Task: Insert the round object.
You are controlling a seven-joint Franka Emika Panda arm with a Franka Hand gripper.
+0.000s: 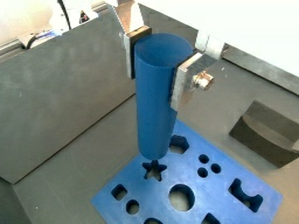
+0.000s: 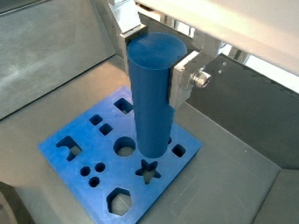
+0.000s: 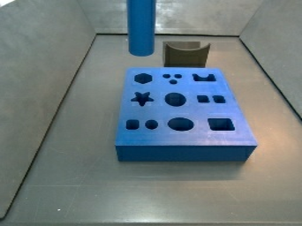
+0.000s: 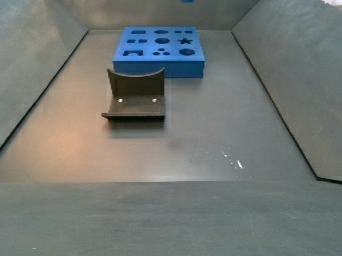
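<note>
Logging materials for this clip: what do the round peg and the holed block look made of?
Round peg, held in the gripper above the block: likely smooth matte blue plastic, uniform colour with a soft sheen. Holed block: seemingly the same matte blue plastic, with crisp-edged cutouts; could be printed or moulded.

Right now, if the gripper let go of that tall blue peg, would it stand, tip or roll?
Held by the gripper, the round peg looks rigid and smooth, so possibly slippery. It hangs above the blue block; being tall and narrow, it would probably tip, then roll.
</note>
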